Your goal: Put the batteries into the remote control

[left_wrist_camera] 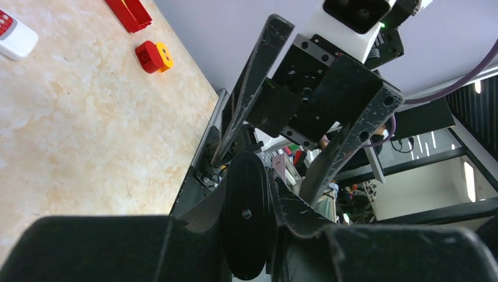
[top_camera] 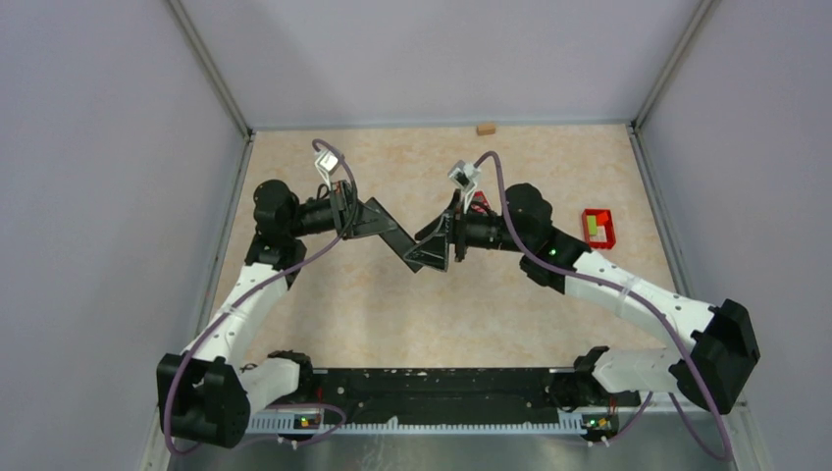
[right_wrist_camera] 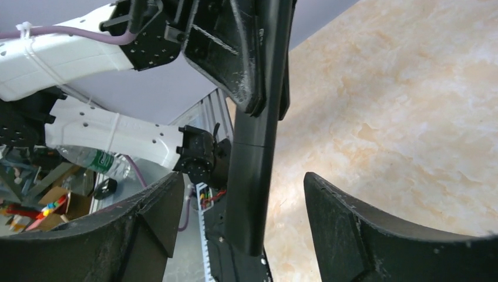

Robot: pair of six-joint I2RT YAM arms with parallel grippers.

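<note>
A long black remote control [top_camera: 404,245] hangs in the air between the two arms, above the middle of the table. My left gripper [top_camera: 378,224] is shut on one end of it. In the left wrist view that rounded black end [left_wrist_camera: 246,220] is pinched between the left fingers. My right gripper [top_camera: 437,247] is open, its fingers [right_wrist_camera: 352,226] standing apart on either side of the remote's other end [right_wrist_camera: 252,176] without touching it. I cannot make out any batteries in these views.
A small red tray [top_camera: 597,228] holding something pale sits on the table at the right. A white remote with red buttons [left_wrist_camera: 14,35] and a red and yellow piece [left_wrist_camera: 154,56] lie on the table. A little brown block [top_camera: 485,128] rests at the back wall.
</note>
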